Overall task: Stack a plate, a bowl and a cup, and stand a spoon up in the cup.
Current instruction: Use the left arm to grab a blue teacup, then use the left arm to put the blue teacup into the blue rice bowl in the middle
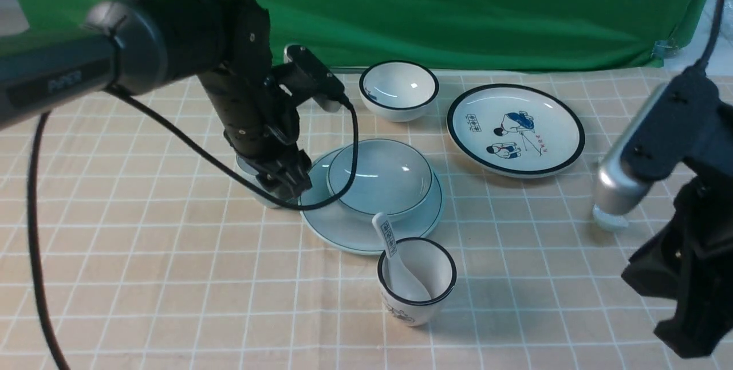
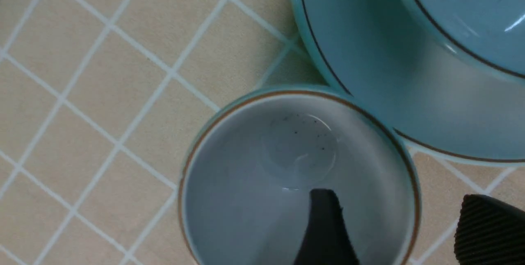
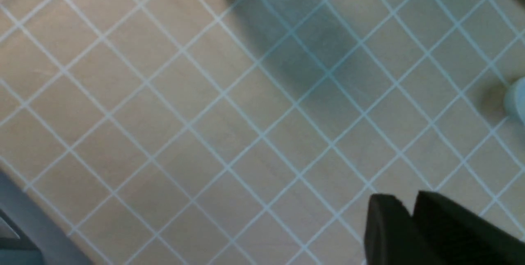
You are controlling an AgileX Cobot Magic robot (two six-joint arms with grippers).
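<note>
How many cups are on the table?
2. A plain pale blue-green handleless cup stands beside the large blue-green plate. A white black-rimmed cup stands nearest the robot, holding a white spoon. The arms may hide more.

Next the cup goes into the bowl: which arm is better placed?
Left. Its claw is open astride the cup wall, close beside the bowl; the right claw sits far off over bare cloth.

bowl (image 1: 379, 178) on plate (image 1: 348, 233), cup (image 2: 287, 154) apparently touching plate
</note>
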